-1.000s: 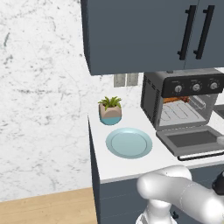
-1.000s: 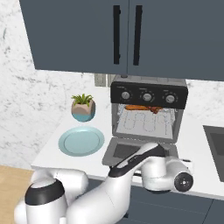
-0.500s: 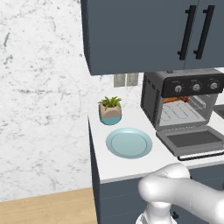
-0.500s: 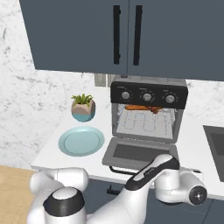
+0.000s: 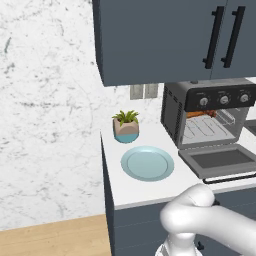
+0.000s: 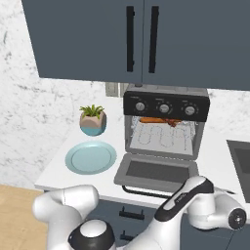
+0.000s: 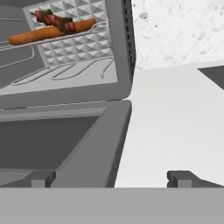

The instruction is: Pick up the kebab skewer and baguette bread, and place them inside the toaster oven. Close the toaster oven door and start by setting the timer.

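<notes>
The toaster oven (image 6: 166, 105) stands on the counter with its toaster oven door (image 6: 156, 171) dropped flat open. Inside, on the wire rack, lie the orange-brown baguette bread (image 7: 48, 33) and the kebab skewer (image 7: 54, 19), side by side and touching; from the right base they show as a thin strip, the baguette bread (image 6: 149, 119) on the left and the kebab skewer (image 6: 172, 122) on the right. My gripper (image 7: 113, 179) is open and holds nothing. It hovers low in front of the door's right corner (image 7: 118, 131), and its fingertips (image 7: 181, 178) straddle the door edge and bare counter.
A light blue plate (image 6: 91, 157) lies bare on the counter left of the oven, with a small potted plant (image 6: 93, 120) behind it. A dark sunken panel (image 6: 240, 156) lies to the oven's right. Cabinets (image 5: 175, 35) hang overhead. White counter (image 7: 175, 122) stretches right of the door.
The arm has swung lower and further right in front of the counter edge. The gripper has stayed open. Oven, door, plate and food have not moved.
</notes>
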### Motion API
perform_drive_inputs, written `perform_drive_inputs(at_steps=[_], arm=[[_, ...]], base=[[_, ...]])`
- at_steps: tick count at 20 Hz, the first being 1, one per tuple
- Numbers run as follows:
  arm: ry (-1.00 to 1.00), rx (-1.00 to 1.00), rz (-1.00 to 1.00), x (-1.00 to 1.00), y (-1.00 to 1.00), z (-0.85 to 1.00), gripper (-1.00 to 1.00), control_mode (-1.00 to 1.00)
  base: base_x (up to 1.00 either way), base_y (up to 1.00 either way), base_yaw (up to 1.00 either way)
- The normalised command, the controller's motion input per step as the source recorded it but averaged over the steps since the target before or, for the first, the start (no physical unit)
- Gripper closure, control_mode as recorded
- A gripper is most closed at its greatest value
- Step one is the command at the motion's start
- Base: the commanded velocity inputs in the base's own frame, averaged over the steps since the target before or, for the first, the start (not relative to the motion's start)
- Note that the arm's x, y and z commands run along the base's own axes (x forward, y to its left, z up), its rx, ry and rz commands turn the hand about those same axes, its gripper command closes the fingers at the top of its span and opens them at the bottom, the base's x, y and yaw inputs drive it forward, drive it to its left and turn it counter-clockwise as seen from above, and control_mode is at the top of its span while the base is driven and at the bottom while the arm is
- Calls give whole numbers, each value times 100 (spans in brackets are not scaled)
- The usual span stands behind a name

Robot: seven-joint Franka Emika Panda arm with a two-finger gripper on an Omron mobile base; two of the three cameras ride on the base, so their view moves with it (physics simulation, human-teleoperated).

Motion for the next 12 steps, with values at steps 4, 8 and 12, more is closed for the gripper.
perform_drive_inputs(at_steps=[4,8,12], arm=[[0,1,1,0,-26,-34,-100,-100],[3,-8,0,-2,-8,-40,-100,-100],[1,-9,0,-25,-13,-34,-100,-100]], base=[[0,0,0],[0,0,0],[0,0,0]])
